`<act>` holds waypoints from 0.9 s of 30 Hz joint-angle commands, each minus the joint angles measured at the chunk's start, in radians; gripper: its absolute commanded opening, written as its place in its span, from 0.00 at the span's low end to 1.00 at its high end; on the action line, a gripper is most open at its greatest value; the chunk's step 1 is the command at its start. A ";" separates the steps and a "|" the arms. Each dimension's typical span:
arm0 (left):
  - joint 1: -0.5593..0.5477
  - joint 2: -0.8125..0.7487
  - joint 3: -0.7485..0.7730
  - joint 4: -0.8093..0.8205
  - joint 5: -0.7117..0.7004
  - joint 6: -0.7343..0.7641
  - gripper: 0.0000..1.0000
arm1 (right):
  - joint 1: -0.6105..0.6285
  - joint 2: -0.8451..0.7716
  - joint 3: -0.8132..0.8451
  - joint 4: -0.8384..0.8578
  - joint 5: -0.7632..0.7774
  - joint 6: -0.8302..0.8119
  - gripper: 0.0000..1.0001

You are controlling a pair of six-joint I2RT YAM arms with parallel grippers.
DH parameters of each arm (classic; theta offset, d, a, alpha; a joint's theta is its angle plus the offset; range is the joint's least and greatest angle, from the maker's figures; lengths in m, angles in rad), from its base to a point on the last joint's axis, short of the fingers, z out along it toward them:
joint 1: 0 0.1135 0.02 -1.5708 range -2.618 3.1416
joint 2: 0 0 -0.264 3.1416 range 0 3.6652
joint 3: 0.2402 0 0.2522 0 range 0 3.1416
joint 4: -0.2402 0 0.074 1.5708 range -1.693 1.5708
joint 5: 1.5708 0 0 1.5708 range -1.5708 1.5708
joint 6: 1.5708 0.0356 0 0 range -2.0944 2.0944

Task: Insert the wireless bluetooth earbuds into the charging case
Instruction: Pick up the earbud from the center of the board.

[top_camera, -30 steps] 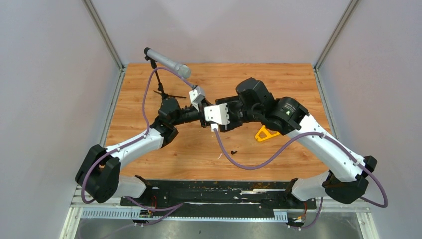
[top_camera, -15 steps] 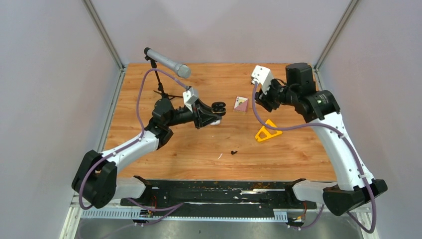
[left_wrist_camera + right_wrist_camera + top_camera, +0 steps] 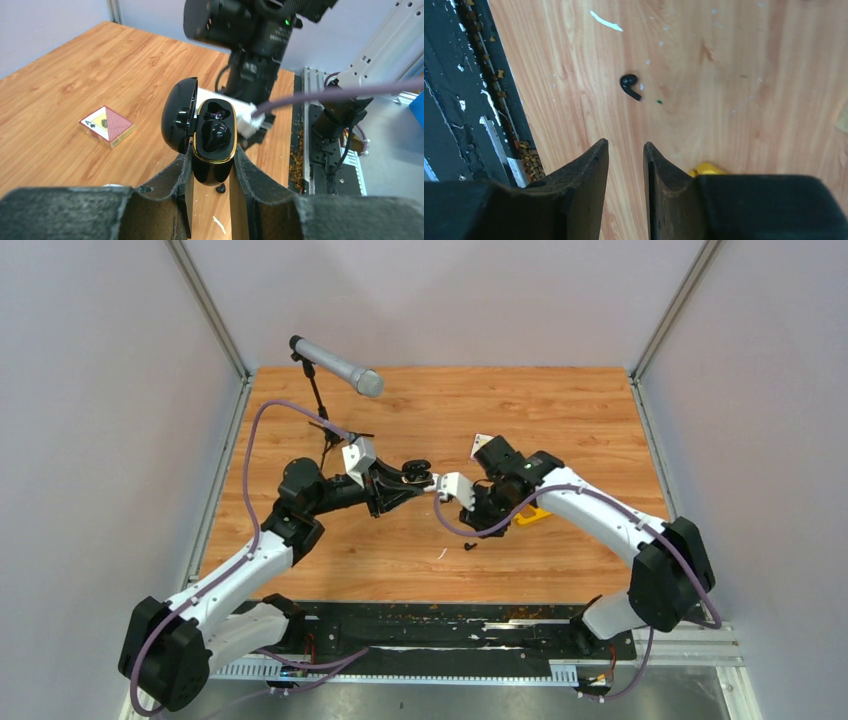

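While the left gripper (image 3: 212, 155) was clenched on the black charging case (image 3: 212, 171), it held the case off the wooden table (image 3: 560, 410), a little left of the middle, with the lid swung open to the left in the left wrist view. Inside the gold rim one black earbud (image 3: 216, 134) sat in the nearer socket; whether the farther socket was filled could not be told. The right gripper (image 3: 625, 146) hung just right of the case and pointed down at the boards, its fingers (image 3: 589, 170) parted by a narrow gap with nothing between them. A second black earbud (image 3: 630, 86) lay loose on the wood near the middle, toward the near edge and ahead of those fingertips, apart from them. A thin white sliver (image 3: 606, 21) lay just left of it in the top view. A yellow triangle (image 3: 535, 512) lay to the right, partly under the right arm, a playing card box (image 3: 106, 125) lay farther back, and a microphone on a stand (image 3: 335, 365) stood at the far left.
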 commanded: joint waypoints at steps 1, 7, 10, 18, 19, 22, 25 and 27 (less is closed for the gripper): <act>0.013 -0.042 -0.010 -0.022 -0.021 0.042 0.00 | 0.093 0.066 -0.024 0.117 0.074 0.051 0.33; 0.024 -0.061 -0.004 -0.047 -0.021 0.056 0.00 | 0.138 0.189 -0.009 0.135 0.115 -0.075 0.31; 0.027 -0.062 0.002 -0.061 -0.021 0.061 0.00 | 0.142 0.218 -0.011 0.109 0.096 -0.188 0.29; 0.029 -0.057 0.013 -0.080 -0.018 0.066 0.00 | 0.170 0.252 -0.059 0.148 0.077 -0.295 0.26; 0.029 -0.058 0.013 -0.079 -0.018 0.066 0.00 | 0.175 0.258 -0.064 0.153 0.082 -0.296 0.26; 0.029 -0.059 0.011 -0.079 -0.022 0.068 0.00 | 0.185 0.274 -0.073 0.158 0.093 -0.305 0.25; 0.030 -0.061 0.009 -0.079 -0.024 0.068 0.00 | 0.189 0.288 -0.084 0.179 0.113 -0.303 0.21; 0.032 -0.063 0.009 -0.079 -0.027 0.066 0.00 | 0.191 0.300 -0.092 0.192 0.130 -0.303 0.15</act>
